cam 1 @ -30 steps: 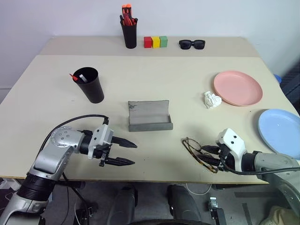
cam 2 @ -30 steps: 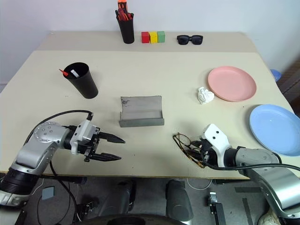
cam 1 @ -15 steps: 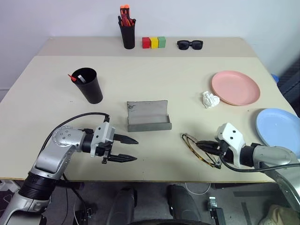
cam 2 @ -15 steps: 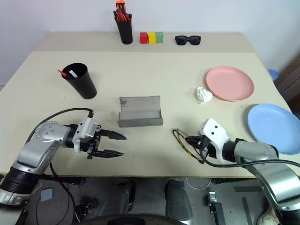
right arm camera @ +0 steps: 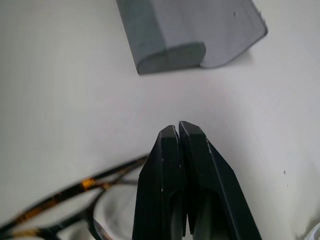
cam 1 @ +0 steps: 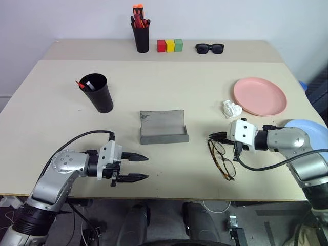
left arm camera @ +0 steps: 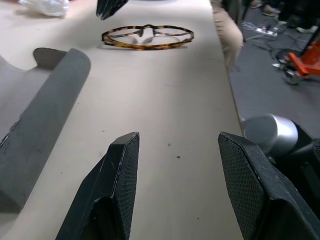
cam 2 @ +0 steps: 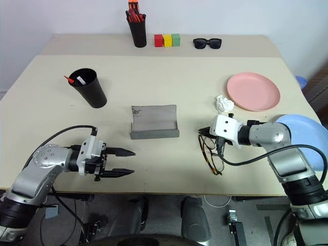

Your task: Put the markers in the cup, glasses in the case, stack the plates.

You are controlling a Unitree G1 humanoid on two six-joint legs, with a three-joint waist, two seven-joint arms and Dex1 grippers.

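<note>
Seen from the head camera, the right gripper (cam 1: 214, 137) is hovering with its two black fingers pressed together and nothing between them, its tip just above the thin wire-framed, tortoiseshell-rimmed glasses (cam 1: 221, 160), which are lying flat on the pale beige table (cam 1: 169, 92) near its front edge. The left gripper (cam 1: 137, 167) is hanging with its fingers spread apart and holding nothing, well apart from the glasses and just in front of the open grey felt-lined spectacle case (cam 1: 163, 126), which is sitting between the two grippers. The matte black tapered cup (cam 1: 98, 93) is standing behind the left gripper with a red-tipped marker (cam 1: 79, 83) and a white-bodied marker (cam 1: 89, 83) sticking out of it. The round salmon pink plate (cam 1: 259, 96) is lying at the right, and the light blue plate (cam 1: 310, 125) is lying nearer, partly hidden behind the right arm. A crumpled white paper ball (cam 1: 232, 108) is sitting beside the pink plate. At the back edge a narrow black holder of orange-red pens (cam 1: 140, 34), three coloured blocks (cam 1: 170, 45) and chunky black sunglasses (cam 1: 209, 48) are standing before a plain pale wall.

In the left wrist view, the spread fingers (left arm camera: 114, 187) are framing bare tabletop, the case wall (left arm camera: 45, 115) is running alongside, and the glasses (left arm camera: 147, 37) are lying beyond.

In the right wrist view, the closed fingertips (right arm camera: 179, 150) are hovering by the glasses' rim (right arm camera: 75, 200), with one end of the case (right arm camera: 190, 30) lying ahead.
</note>
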